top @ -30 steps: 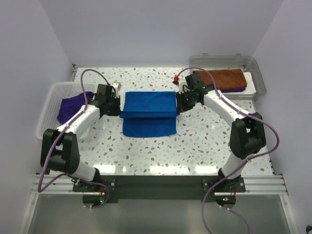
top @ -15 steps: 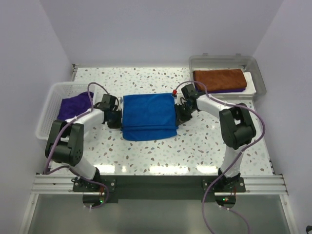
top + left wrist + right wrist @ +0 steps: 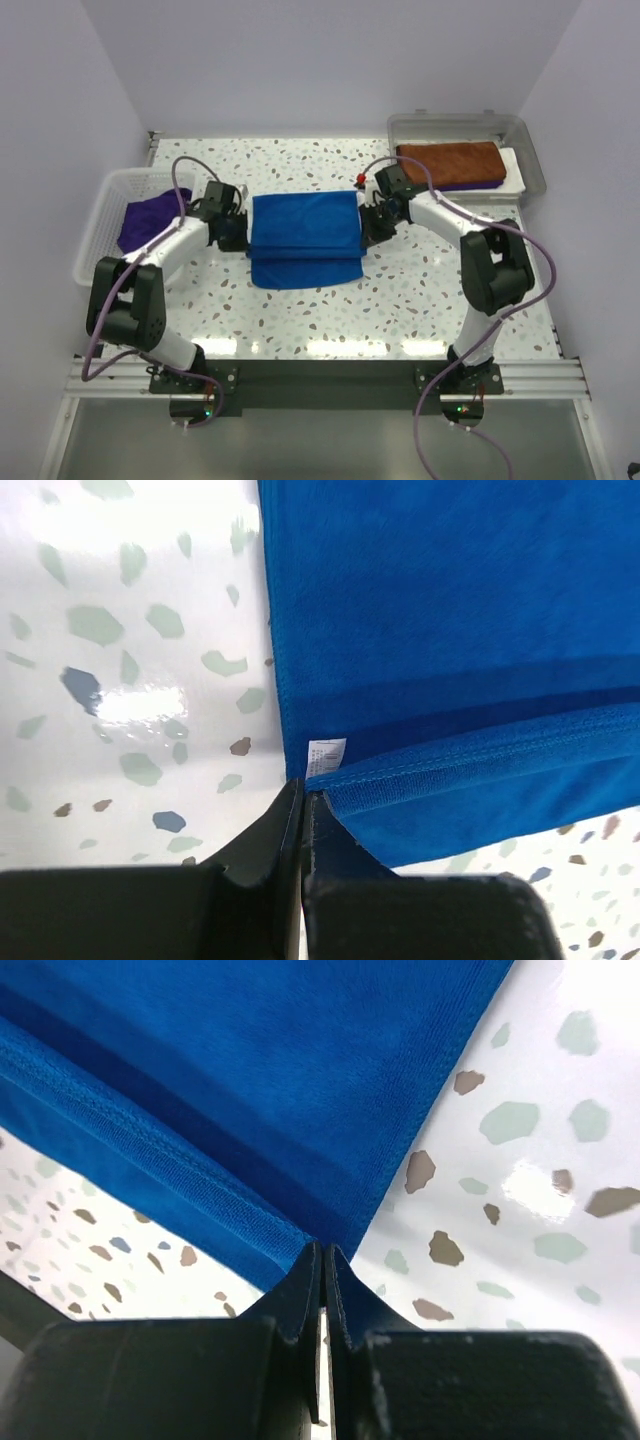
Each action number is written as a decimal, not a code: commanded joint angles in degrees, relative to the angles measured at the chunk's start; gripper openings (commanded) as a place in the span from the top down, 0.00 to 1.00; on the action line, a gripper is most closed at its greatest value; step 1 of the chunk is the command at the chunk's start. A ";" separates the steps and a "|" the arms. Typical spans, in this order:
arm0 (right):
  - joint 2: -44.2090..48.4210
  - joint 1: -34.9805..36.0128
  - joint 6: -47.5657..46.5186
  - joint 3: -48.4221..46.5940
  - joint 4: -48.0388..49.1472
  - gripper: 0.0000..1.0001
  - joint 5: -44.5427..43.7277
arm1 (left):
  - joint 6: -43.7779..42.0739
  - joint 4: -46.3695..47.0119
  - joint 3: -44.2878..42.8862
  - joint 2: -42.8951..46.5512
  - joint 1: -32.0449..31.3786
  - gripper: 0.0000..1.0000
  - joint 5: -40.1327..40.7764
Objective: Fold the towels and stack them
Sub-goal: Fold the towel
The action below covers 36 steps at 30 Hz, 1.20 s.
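Left gripper (image 3: 302,798) and right gripper (image 3: 322,1258) pinch the blue towel's (image 3: 305,225) folded edge, both slightly farther back than before.

speckled table (image 3: 420,290), small red obj (image 3: 358,181)

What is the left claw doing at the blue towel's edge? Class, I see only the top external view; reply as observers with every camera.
Observer: In the left wrist view, the left claw is pinched shut on the stitched upper layer of the folded blue cloth towel.
Operator: Any marking there?
Observer: A small white care label lies just past the claw.
Operator: And the other side?
Observer: The right claw is shut on that layer's opposite corner.
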<state>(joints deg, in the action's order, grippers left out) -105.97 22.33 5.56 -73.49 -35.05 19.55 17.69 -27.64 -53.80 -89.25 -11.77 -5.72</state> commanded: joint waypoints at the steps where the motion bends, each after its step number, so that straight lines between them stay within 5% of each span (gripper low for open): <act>1: 7.52 -1.41 -0.03 -2.97 -4.06 1.00 -7.15 | 0.59 -5.31 -5.17 5.49 0.52 1.00 7.82; 17: 14.22 -1.41 2.44 7.83 -1.43 1.00 -4.52 | 1.99 -4.36 2.82 11.30 -1.15 1.00 7.39; 36: 4.28 -0.62 3.32 12.50 5.43 1.00 -2.24 | 3.66 1.62 10.56 5.31 -2.73 0.95 6.60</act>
<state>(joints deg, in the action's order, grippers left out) -102.00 22.57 9.69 -61.80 -28.73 21.06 21.87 -24.75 -44.36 -85.71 -14.85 -4.73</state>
